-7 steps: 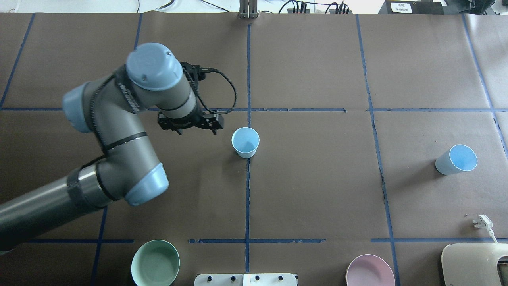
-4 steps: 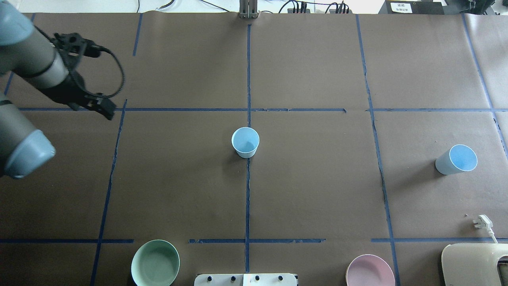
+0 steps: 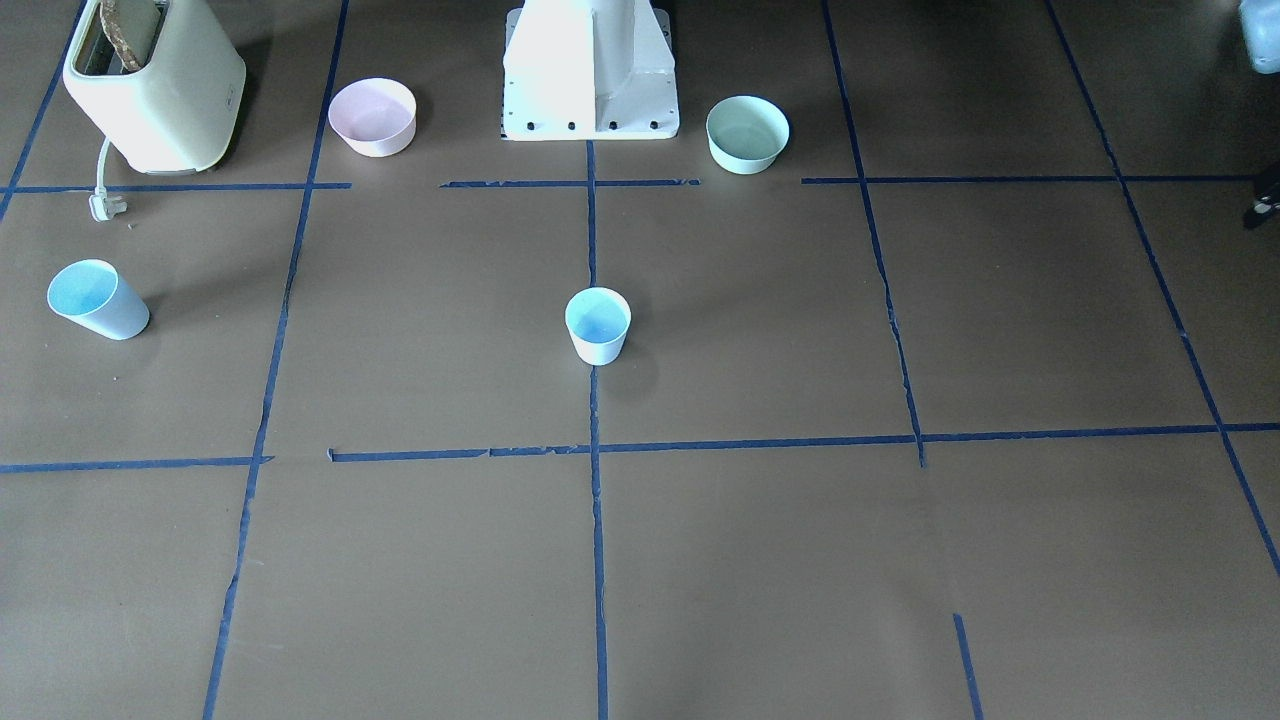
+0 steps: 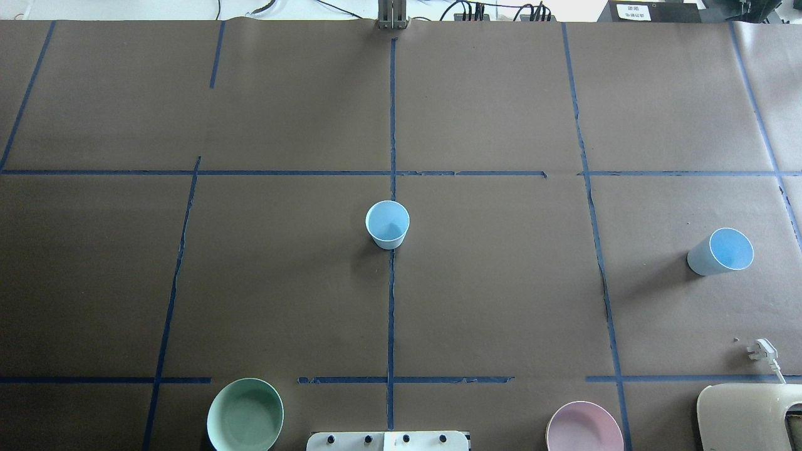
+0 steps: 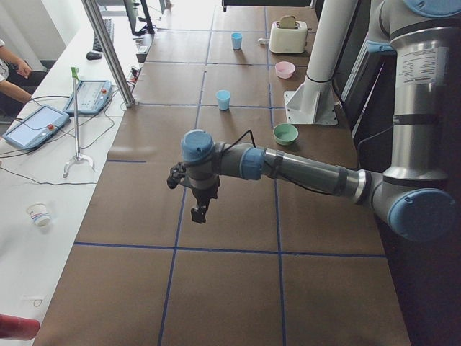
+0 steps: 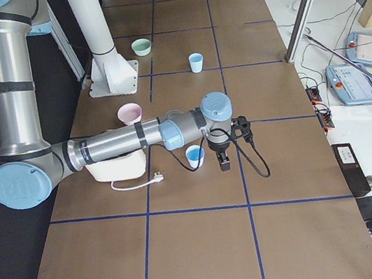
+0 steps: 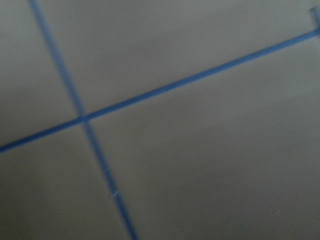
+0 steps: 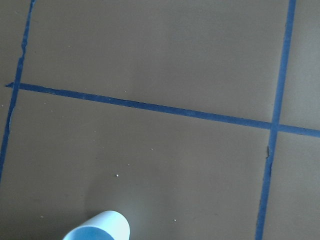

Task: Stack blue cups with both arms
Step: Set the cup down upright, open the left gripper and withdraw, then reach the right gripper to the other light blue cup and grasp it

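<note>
One blue cup (image 4: 387, 224) stands upright at the table's middle, also in the front view (image 3: 598, 325). The other blue cup (image 4: 720, 252) stands at the robot's right, also in the front view (image 3: 97, 298) and at the bottom edge of the right wrist view (image 8: 100, 227). No arm shows in the overhead view. In the exterior left view my left gripper (image 5: 199, 213) hangs over the table's left end, far from both cups. In the exterior right view my right gripper (image 6: 223, 162) hangs beside the right-hand cup (image 6: 195, 155), apart from it. I cannot tell whether either is open or shut.
A mint green bowl (image 4: 245, 414) and a pale pink bowl (image 4: 584, 427) stand by the white pedestal (image 3: 590, 70). A cream toaster (image 4: 749, 416) with its plug (image 4: 763, 351) sits at the near right corner. Blue tape lines cross the brown table cover.
My left arm has swung from beside the middle cup to the left and out of the overhead view. Both cups stand where they were.
</note>
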`<state>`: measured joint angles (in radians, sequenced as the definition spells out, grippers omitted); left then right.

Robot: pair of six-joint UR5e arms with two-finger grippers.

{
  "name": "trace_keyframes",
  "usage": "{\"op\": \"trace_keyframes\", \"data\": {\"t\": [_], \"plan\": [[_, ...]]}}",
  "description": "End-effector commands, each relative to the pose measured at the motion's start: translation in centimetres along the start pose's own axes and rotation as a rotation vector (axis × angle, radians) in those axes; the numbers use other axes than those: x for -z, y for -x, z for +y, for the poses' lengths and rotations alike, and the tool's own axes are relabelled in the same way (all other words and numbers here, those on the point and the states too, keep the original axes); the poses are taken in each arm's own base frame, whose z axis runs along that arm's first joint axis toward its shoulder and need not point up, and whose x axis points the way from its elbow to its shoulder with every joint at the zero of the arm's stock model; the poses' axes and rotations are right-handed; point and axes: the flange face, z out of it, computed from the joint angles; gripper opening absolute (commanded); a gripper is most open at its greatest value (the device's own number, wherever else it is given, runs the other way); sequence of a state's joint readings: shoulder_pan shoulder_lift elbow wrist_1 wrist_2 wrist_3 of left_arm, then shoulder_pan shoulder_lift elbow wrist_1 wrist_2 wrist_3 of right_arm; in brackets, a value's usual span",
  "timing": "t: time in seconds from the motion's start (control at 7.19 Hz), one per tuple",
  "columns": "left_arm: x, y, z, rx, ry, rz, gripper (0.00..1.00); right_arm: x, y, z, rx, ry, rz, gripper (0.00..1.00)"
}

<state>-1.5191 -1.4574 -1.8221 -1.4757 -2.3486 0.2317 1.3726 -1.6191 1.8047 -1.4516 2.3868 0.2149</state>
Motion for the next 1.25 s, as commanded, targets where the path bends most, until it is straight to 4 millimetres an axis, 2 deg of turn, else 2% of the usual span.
{"op": "trace_keyframes", "data": {"t": [0.0, 0.14, 0.28, 0.56, 0.83, 0.97, 1.11], "plan": [[-0.7, 3.5, 5.1, 0.035, -0.018, 0.016, 1.0, -3.1, 4.7, 1.7, -0.06, 0.019, -0.007, 1.0], [-0.6, 3.4, 5.0, 0.034, -0.02, 0.016, 1.0, -5.4, 3.7, 5.3, -0.041, -0.027, 0.011, 1.0], [-0.6, 3.4, 5.0, 0.034, -0.02, 0.016, 1.0, -6.6, 4.4, 6.9, -0.08, -0.038, -0.007, 1.0], [-0.5, 3.3, 5.1, 0.035, -0.022, 0.015, 1.0, -9.7, 4.5, 9.5, -0.036, -0.004, 0.061, 1.0], [-0.4, 3.2, 5.0, 0.033, -0.023, 0.015, 1.0, -11.8, 4.6, 9.9, -0.025, 0.038, 0.067, 0.99], [-0.3, 3.2, 5.0, 0.032, -0.025, 0.014, 1.0, -12.6, 4.9, 9.4, -0.019, 0.046, 0.069, 0.98], [-0.3, 3.2, 5.0, 0.032, -0.025, 0.014, 1.0, -13.2, 4.7, 8.9, -0.025, 0.05, 0.07, 0.78]]}}
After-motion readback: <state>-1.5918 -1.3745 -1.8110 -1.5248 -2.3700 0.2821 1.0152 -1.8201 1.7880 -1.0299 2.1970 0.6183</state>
